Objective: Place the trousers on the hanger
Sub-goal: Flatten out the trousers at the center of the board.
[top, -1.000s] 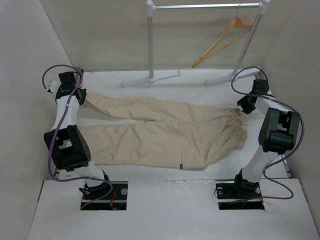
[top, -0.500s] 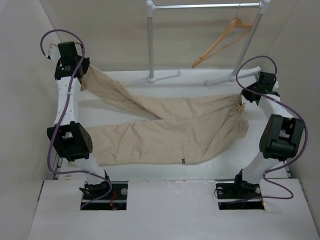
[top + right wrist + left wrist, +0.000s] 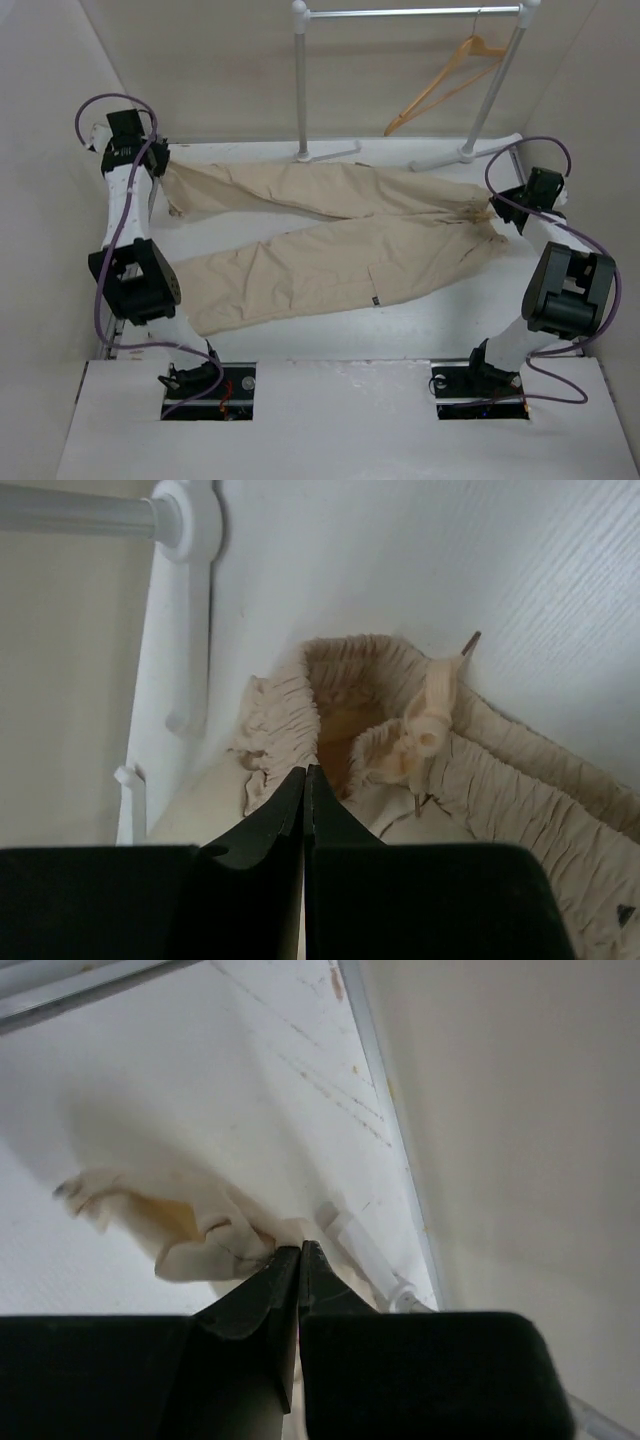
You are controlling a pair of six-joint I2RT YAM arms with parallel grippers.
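The beige trousers lie spread across the table, legs to the left and waist to the right, with a small dark tag on the near leg. My left gripper is shut on the hem of the far leg, seen in the left wrist view at the fingertips. My right gripper is shut on the gathered waistband beside its drawstring bow. The far leg is stretched between the two grippers. The wooden hanger hangs on the rail at the back right, apart from both grippers.
The white garment rail stands at the back. Its posts and feet lie just behind the far leg. One foot shows in the right wrist view. Walls close in on the left, right and back.
Both grippers lifted the far leg and waist, carried them toward the back and still hold them up. The far leg is now pulled straight and the near leg has slid back with it.
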